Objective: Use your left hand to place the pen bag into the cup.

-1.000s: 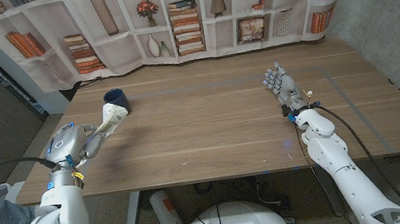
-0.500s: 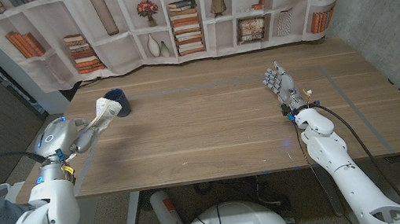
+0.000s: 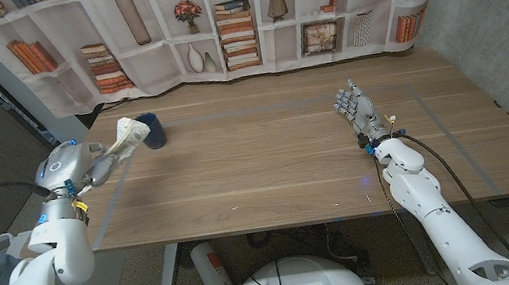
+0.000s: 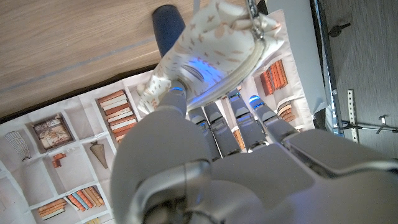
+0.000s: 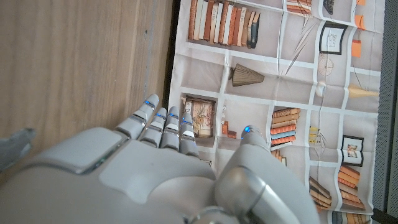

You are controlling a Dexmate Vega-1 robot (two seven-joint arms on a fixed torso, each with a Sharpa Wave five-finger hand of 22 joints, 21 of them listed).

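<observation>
Bookshelf-print curtain behind wooden tabletop (image 3: 266,151). Left hand (image 3: 102,167) grips cream pen bag (image 3: 129,136), lifted just beside dark blue cup (image 3: 153,130). Bag looks soft, light, floppy; best held mid-body. Right hand (image 3: 354,107) spread, empty.

White rounded arm shells, grey robot hand (image 3: 354,107), blue fingertip lights, black cable
</observation>
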